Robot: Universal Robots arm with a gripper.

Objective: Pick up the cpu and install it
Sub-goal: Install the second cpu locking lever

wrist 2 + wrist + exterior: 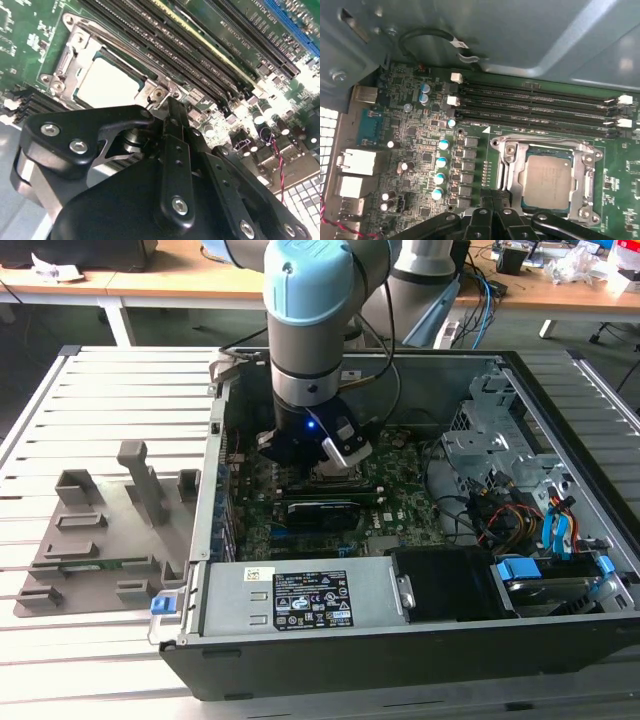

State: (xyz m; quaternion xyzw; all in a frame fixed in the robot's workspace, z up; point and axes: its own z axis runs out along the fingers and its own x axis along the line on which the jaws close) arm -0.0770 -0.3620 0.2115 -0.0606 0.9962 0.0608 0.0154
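The cpu [547,180] is a flat silver-grey square lying in the motherboard socket, with the metal frame [507,165] around it. In the second wrist view the cpu [107,85] looks pale and bright inside the same frame. My gripper [495,199] hangs just beside the socket's edge, with its black fingertips pressed together and nothing between them. In the second wrist view the gripper [167,107] points at the frame's corner next to the chip. In the exterior view the gripper [315,455] is down inside the open computer case, over the green motherboard [400,500].
Black memory slots [535,107] run alongside the socket. The case holds a power supply [300,605] at the front, a drive cage [490,430] and loose cables [500,515] on the exterior view's right. A grey fixture tray [110,530] lies outside the case on the exterior view's left.
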